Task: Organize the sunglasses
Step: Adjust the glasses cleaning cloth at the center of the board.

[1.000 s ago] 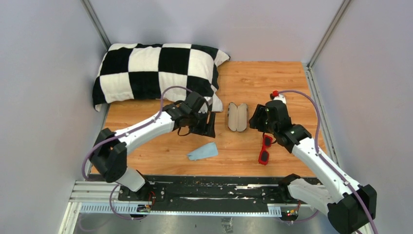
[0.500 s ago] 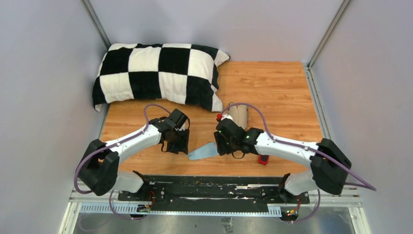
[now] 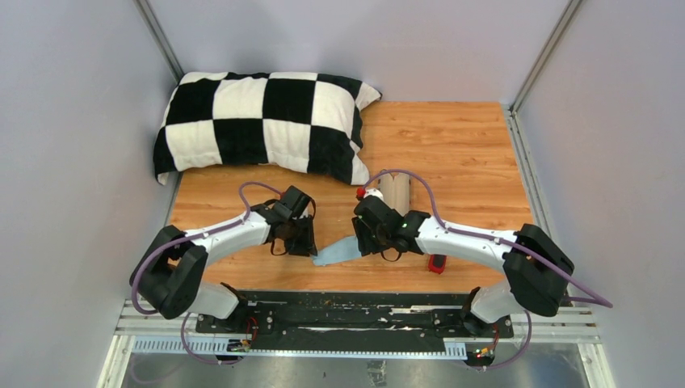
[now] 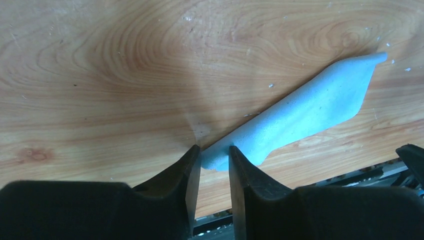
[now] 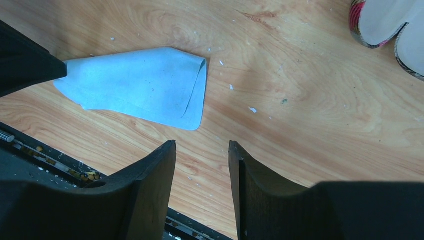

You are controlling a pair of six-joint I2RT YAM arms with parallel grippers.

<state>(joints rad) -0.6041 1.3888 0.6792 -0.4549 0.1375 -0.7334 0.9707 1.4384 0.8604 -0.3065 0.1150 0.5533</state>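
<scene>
The sunglasses show only as a small red bit at the near right; my right arm hides the rest of them. A light blue cloth lies flat near the table's front edge. My left gripper is at the cloth's left end. In the left wrist view its fingers stand narrowly open on either side of the cloth's tip. My right gripper is at the cloth's right end. In the right wrist view it is open and empty over bare wood, just short of the cloth.
The open case lies behind my right arm; its pale lining shows in the right wrist view. A black and white checked pillow fills the far left. The black rail runs along the near edge.
Both arms have swung from beside the case down to the cloth near the front edge. In the last half second they closed in a little more on its two ends.
</scene>
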